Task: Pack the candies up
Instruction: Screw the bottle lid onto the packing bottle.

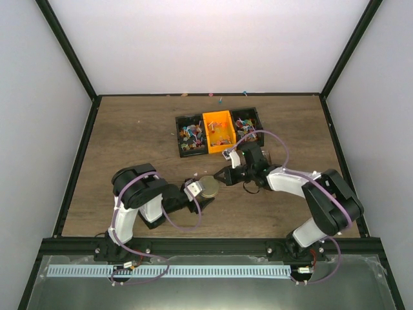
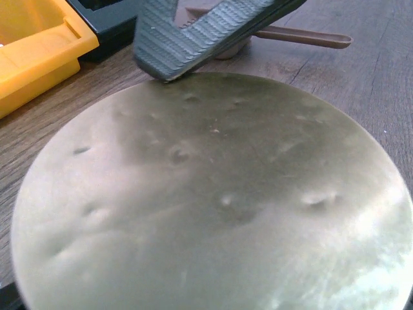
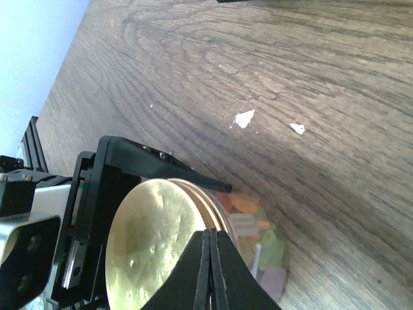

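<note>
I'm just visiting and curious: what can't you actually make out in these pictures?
- Right wrist view: the jar is cut off by the bottom edge, so how full it is stays unclear.
- Left wrist view: the gold lid fills the frame and hides the jar under it.
- Top view: the candies are too small to count.

**Wooden table carries three bins and stray sweets**

A brown wood-grain table [image 1: 129, 148] bears an orange bin [image 1: 217, 114]. One black bin [image 1: 178, 137] touches its left side, another black bin [image 1: 259, 126] its right. A few loose candies [image 1: 221, 100] lie beyond it, near the table's far edge.
</note>
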Robot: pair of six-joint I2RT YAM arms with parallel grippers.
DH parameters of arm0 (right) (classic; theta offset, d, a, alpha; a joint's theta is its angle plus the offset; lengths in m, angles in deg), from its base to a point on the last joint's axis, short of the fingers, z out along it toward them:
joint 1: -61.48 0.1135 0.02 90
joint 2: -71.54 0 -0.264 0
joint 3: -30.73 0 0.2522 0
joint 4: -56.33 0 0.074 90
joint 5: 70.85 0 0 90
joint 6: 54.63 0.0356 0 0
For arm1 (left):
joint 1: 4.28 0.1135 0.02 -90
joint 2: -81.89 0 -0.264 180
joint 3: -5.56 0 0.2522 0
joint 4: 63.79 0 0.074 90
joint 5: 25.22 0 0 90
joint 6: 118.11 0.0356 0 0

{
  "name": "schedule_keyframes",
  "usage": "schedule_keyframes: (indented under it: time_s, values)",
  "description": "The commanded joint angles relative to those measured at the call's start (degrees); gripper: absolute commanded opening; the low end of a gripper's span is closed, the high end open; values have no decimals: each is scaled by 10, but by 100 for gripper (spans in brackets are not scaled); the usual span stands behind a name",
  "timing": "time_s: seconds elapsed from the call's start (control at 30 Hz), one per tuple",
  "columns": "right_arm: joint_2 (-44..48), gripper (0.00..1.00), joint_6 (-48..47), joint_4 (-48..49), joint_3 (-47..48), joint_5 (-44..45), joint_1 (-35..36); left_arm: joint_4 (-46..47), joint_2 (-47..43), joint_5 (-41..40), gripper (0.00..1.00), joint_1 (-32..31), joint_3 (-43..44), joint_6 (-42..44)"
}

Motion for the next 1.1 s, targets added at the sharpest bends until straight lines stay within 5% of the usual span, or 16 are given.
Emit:
schedule_keyframes:
  time_s: [0.0, 0.73, 1.0, 1.07]
  values:
    - [2, 1, 13, -159, -67, -98, 31, -121, 25, -78, 81, 19, 11, -59]
    - [50, 1, 48, -146, -116, -103, 66, -139, 24, -63, 80, 19, 14, -56]
    - [71, 2, 16, -211, -31, -60, 12, -131, 23, -49, 80, 17, 5, -42]
    - [68, 9, 8, -233, 11, -37, -13, -131, 23, -41, 80, 17, 5, -43]
